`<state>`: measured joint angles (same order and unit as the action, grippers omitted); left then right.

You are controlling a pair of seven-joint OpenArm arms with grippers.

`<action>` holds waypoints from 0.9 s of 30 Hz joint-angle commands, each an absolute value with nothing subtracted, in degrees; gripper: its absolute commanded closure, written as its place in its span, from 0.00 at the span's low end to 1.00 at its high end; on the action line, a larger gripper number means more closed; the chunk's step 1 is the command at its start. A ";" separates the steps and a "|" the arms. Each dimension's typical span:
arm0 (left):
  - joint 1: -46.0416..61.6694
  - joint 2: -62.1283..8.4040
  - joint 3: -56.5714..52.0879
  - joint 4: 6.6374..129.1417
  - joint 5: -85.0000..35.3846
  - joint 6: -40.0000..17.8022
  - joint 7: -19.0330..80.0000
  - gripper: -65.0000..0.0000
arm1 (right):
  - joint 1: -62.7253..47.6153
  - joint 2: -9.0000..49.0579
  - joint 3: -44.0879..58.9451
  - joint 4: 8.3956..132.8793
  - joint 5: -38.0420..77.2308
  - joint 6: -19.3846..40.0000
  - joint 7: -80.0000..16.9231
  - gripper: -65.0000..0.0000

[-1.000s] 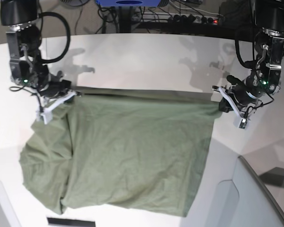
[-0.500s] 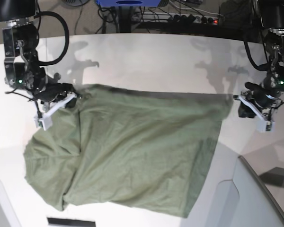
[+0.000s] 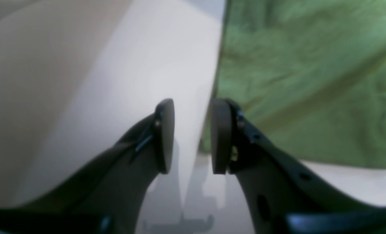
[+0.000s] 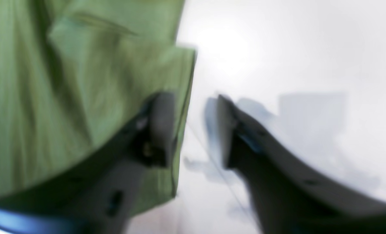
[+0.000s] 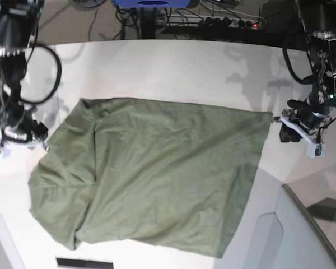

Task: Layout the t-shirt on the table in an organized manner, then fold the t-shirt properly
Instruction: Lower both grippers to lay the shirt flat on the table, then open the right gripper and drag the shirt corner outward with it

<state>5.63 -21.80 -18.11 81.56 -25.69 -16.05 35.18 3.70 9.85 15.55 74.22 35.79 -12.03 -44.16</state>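
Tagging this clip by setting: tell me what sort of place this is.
Probably a robotics lab or workshop: a large white table carries only a t-shirt, and a power strip with tangled cables lies on the floor behind it.

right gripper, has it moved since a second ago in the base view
Yes. The right gripper has let go of the t-shirt and swung out toward the left edge of the view, away from the shirt's top corner, now hanging open over bare table.

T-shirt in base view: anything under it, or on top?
Only the white table shows around the olive t-shirt. Nothing lies on top of it; both hands sit off its edges. Its left side is bunched into folds, and whatever the cloth covers cannot be seen.
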 commanded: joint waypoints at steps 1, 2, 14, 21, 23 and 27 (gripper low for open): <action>4.88 -22.20 -18.51 81.63 -25.89 -15.96 34.24 0.70 | 6.81 10.51 15.43 72.13 36.35 -11.56 -44.53 0.54; 4.53 -22.02 -18.51 81.19 -25.89 -15.96 34.33 0.70 | 8.22 11.12 15.08 69.41 36.35 -11.47 -44.53 0.51; 4.88 -21.76 -18.95 80.57 -25.89 -15.96 34.24 0.71 | 14.11 11.65 15.34 53.41 36.44 -5.05 -33.63 0.50; 4.79 -21.67 -18.51 80.48 -25.89 -15.96 34.24 0.71 | 14.90 11.12 15.34 52.62 36.44 -1.27 -33.63 0.51; 4.70 -21.58 -18.51 80.48 -25.89 -15.96 34.24 0.71 | 14.90 11.12 15.34 52.62 36.44 -1.27 -33.71 0.51; 4.35 -21.49 -18.51 80.48 -25.89 -15.96 34.24 0.71 | 14.90 10.51 15.25 52.62 36.53 -1.19 -33.80 0.51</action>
